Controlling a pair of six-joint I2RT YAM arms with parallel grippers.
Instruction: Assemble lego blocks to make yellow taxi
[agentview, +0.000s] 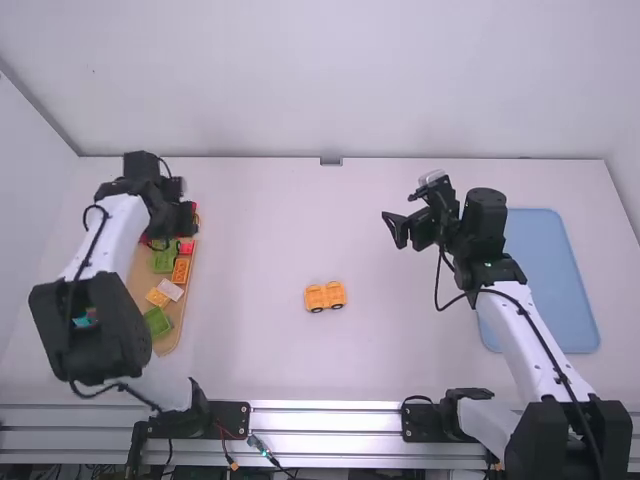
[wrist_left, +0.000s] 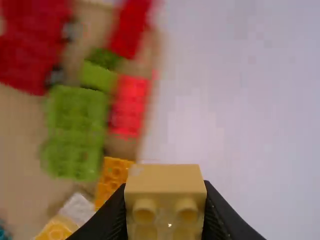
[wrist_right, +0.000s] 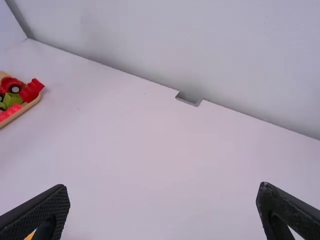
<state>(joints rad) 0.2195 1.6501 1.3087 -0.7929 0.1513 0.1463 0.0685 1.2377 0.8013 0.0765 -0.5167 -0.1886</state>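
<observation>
Taking the small wheeled yellow taxi (agentview: 325, 296) as my landmark, I see it upright on the white table (agentview: 270, 350). Well to its left lies a wooden tray (agentview: 177, 314) of red, green, orange and yellow blocks. The left gripper (agentview: 186, 218) hangs over that tray, left of the taxi and farther out from the arm bases, its claw closed on a pale yellow block (wrist_left: 165, 200); the blur leaves me unsure, but it looks studded. The right gripper (agentview: 398, 226) hangs right of the taxi and farther out, fingers spread wide, nothing between them. A blue tray (agentview: 550, 290) lies well right of the taxi.
</observation>
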